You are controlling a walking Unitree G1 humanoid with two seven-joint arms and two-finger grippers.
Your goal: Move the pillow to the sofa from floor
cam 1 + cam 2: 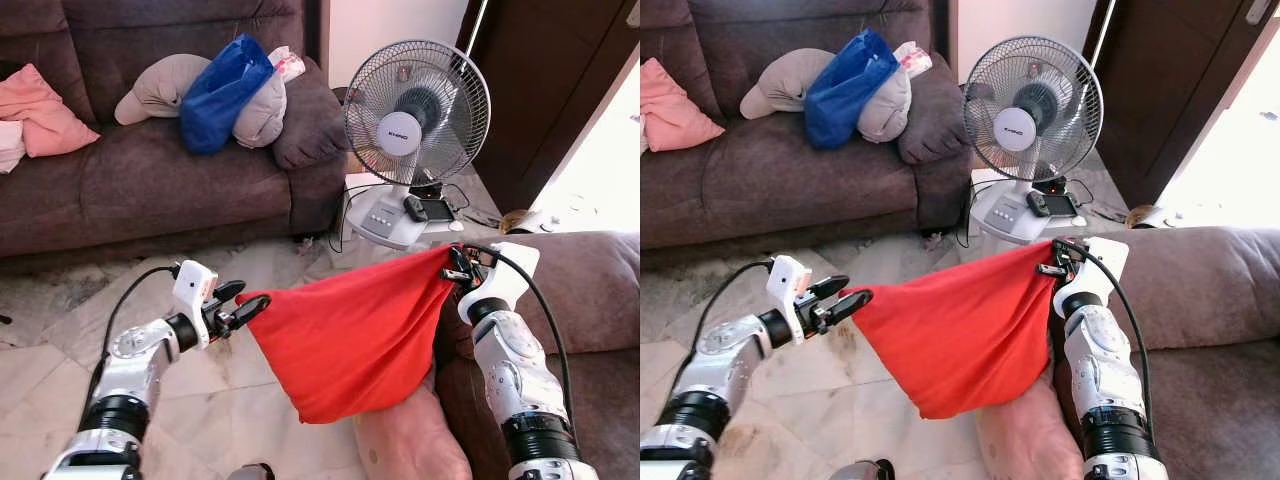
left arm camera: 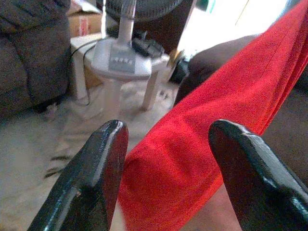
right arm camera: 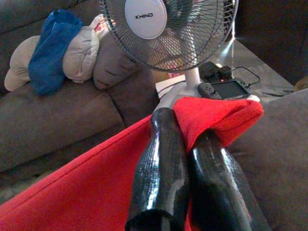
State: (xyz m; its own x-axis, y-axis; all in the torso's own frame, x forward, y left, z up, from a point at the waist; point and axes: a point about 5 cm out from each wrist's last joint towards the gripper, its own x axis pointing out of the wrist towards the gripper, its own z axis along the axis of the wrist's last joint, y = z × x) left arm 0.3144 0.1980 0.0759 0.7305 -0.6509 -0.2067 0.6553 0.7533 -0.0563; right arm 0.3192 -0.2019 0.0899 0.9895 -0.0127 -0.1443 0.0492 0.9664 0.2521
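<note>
A red pillowcase (image 1: pixel 955 335) hangs between both end effectors above the tiled floor (image 1: pixel 840 400). The left end effector (image 1: pixel 845 298) is open at its left corner; the right end effector (image 1: pixel 1058 262) grips the upper right corner. A pink pillow (image 1: pixel 1025 435) lies below, beside a brown sofa arm (image 1: pixel 1200 285). Behind stand a grey table fan (image 1: pixel 1032 108) and a second brown sofa (image 1: pixel 770 170) carrying a blue bag (image 1: pixel 845 88), beige cushions (image 1: pixel 780 80) and a pink cushion (image 1: pixel 675 110).
</note>
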